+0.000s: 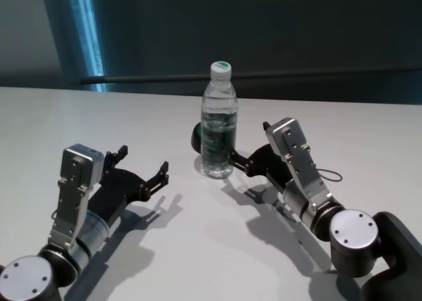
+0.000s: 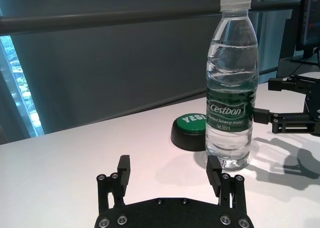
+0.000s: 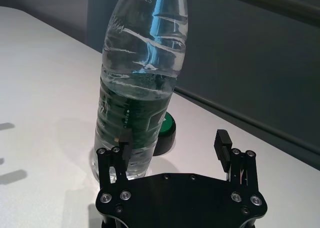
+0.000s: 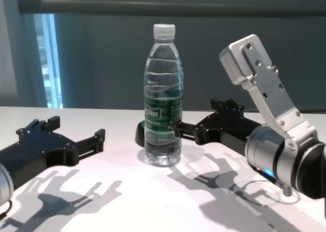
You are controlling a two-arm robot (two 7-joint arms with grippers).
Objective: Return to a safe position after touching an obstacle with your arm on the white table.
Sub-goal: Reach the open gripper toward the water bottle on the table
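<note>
The obstacle, a clear water bottle (image 1: 219, 123) with a white cap and green label, stands upright mid-way across the white table (image 1: 198, 248). My right gripper (image 4: 201, 117) is open just right of it. One fingertip (image 4: 178, 127) rests against the label, and the bottle (image 3: 140, 88) stands outside the jaws, not between them. My left gripper (image 1: 142, 166) is open low over the table, well left of the bottle (image 4: 163, 115) and holding nothing. In the left wrist view the bottle (image 2: 231, 88) stands ahead of that gripper (image 2: 169, 170), off to one side.
A black round button with a green top (image 2: 190, 130) sits on the table right behind the bottle. A dark wall and a rail (image 1: 264, 76) run along the table's far edge. A bright window strip (image 1: 89, 30) is at the far left.
</note>
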